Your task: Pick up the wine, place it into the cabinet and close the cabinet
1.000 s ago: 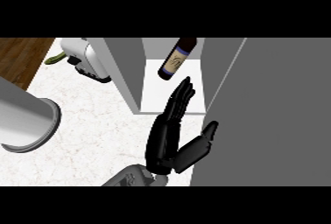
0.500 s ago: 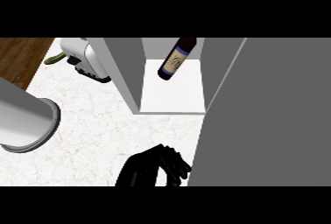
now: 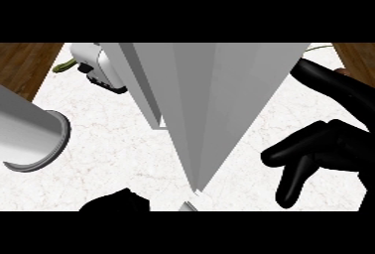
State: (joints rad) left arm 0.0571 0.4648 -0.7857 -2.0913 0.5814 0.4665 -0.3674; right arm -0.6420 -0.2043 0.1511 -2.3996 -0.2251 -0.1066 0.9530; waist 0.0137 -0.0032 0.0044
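- Take the cabinet [image 3: 212,99] as your landmark: it fills the middle of the head view as a tall white-grey wedge that narrows to a tip near the lower edge.
- Nearest you, just left of that tip, a black shape [image 3: 117,202] pokes up from the lower edge. It looks like part of a hand, but you cannot tell which one or how its fingers stand.
- To the right of the cabinet, your right hand [image 3: 322,156] hangs over the marble counter [image 3: 117,149], its fingers bent, pointing down and left, holding nothing. One of its fingers reaches the cabinet's side.
- Left of the cabinet, a grey cylinder [image 3: 29,136] with an open rim comes in from the view's left edge.
- Further back, right of the cabinet, a dark curved shape [image 3: 333,87] runs toward the right edge; it is that finger of your right hand.
- Farthest, at the cabinet's upper left, a white appliance [image 3: 99,69] with dark parts stands against it, a greenish item [image 3: 66,65] beside it.
- The wine is not visible; the cabinet's faces hide whatever is inside.
- Brown wooden floor [image 3: 22,64] shows past the counter's far corners.
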